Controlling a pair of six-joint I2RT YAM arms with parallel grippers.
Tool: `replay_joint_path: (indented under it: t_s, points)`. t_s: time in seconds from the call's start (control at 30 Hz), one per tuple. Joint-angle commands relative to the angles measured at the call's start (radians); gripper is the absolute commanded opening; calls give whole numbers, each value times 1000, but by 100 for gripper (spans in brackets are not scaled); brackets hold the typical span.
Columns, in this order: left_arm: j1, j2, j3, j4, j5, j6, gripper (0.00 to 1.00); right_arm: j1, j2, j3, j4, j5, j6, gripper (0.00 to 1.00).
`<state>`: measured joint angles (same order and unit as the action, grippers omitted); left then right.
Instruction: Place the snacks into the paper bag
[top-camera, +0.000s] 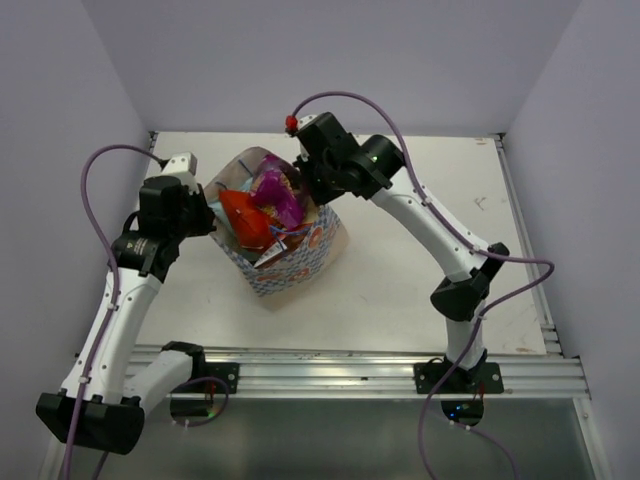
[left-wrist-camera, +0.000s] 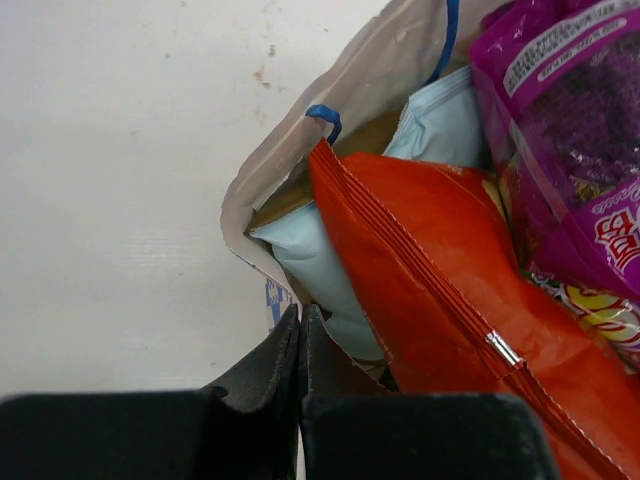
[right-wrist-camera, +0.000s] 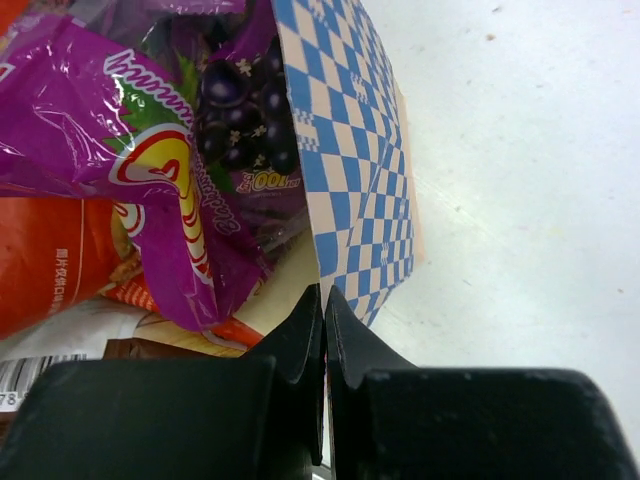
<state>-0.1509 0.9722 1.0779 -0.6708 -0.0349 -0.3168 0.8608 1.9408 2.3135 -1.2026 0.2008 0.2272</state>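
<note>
Left claw (left-wrist-camera: 300, 322): fingers pressed flat together with no gap between them. They pinch the left rim of the paper bag (left-wrist-camera: 262, 170), whose paper edge runs straight into the seam where they meet.

Right claw (right-wrist-camera: 323, 300): also clamped tight, nipping the opposite wall where the blue-and-white pattern comes down to my tips.

I hold the bag by two facing edges, its mouth spread upward.

Position: the bag stands on the counter (top-camera: 420, 270), left of the middle and between my two arms.

Contents:
- The purple packet (top-camera: 275, 193) is on top, rising above the rim on my right claw's side.
- The orange-red packet (left-wrist-camera: 430, 260) lies beside it toward my left claw. Its crimped top corner touches the rim just under a loop of blue string handle (left-wrist-camera: 325, 115).
- The light blue packet (left-wrist-camera: 325, 265) is tucked between the orange-red one and the left wall, just beside my left fingertips.
- In the right wrist view, a brown corner and a barcode strip show beneath the purple packet. I cannot tell which packet they belong to.

Edges and room:
- Left of the bag, only a narrow strip of counter remains before the wall (top-camera: 60, 90), and my left arm sits over it.
- Right of the bag, the white counter runs wide to the other wall, and my right forearm arches over part of it.
- A metal rail (top-camera: 350, 365) along the near edge carries both bases.
</note>
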Motion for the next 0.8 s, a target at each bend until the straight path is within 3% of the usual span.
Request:
replay_joint_path:
  t_s: [0.0, 0.23, 0.6, 0.7, 0.73, 0.77]
  points:
    - [-30, 6, 20, 115, 148, 25, 0, -3, -100, 129, -34, 80, -8, 0]
    - [-75, 34, 71, 145, 179, 25, 0, -5, -267, -147, 9, 137, 43, 0]
    - [-134, 77, 2, 275, 222, 24, 0, -5, -492, -647, 138, 154, 121, 0]
    - [-141, 82, 7, 267, 201, 35, 0, -5, -508, -697, 150, 150, 149, 0]
    - [-141, 82, 17, 261, 191, 38, 0, -5, -516, -704, 153, 155, 149, 9]
    - [-142, 82, 27, 255, 163, 42, 5, -5, -522, -698, 159, 170, 149, 24]
